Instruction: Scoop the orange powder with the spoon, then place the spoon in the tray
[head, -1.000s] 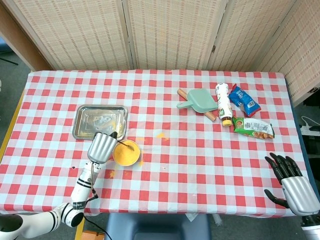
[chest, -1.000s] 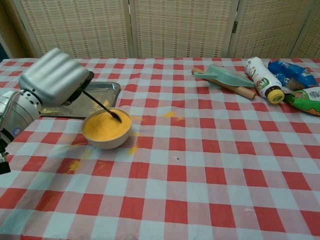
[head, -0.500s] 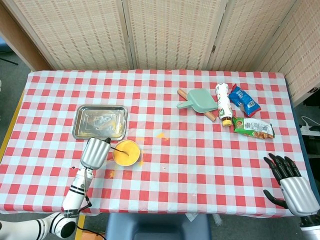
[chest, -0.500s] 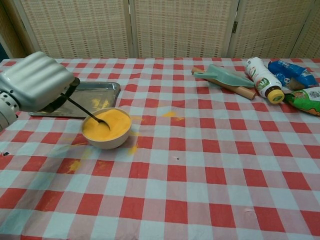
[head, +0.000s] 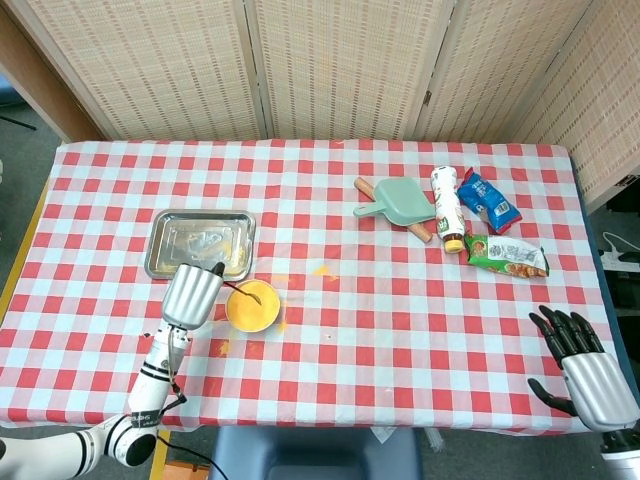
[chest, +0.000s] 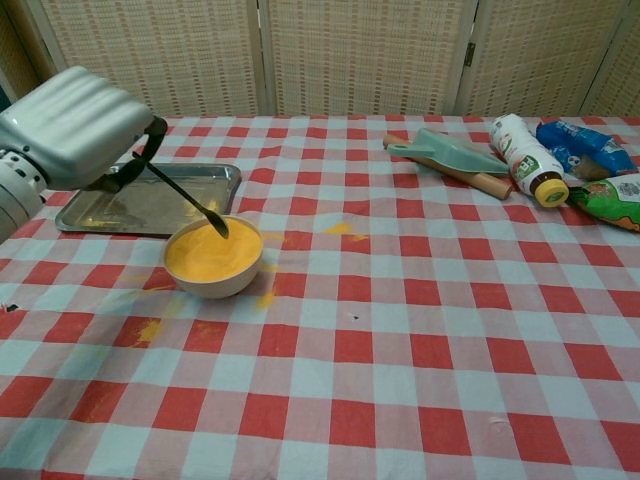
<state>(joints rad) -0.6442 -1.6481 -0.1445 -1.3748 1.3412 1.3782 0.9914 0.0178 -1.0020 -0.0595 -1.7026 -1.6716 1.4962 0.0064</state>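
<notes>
A cream bowl (head: 252, 306) (chest: 213, 263) full of orange powder stands just in front of the steel tray (head: 200, 243) (chest: 150, 200). My left hand (head: 190, 296) (chest: 75, 128) grips a thin black spoon (chest: 188, 199) by its handle, to the left of the bowl. The spoon slants down to the right, its tip raised just above the powder. I cannot tell whether powder lies in the spoon's bowl. My right hand (head: 585, 366) hangs at the table's near right corner, fingers spread, holding nothing.
Orange powder is spilled on the checked cloth near the bowl (chest: 150, 328) and at mid-table (chest: 340, 229). At the back right lie a green scoop (head: 400, 201) on a rolling pin, a white bottle (head: 448, 208) and two snack packets (head: 505, 255).
My left hand first dropped and pulled back to the left, dipping the spoon into the powder, then rose again. The spoon's tip has lifted out of the powder.
</notes>
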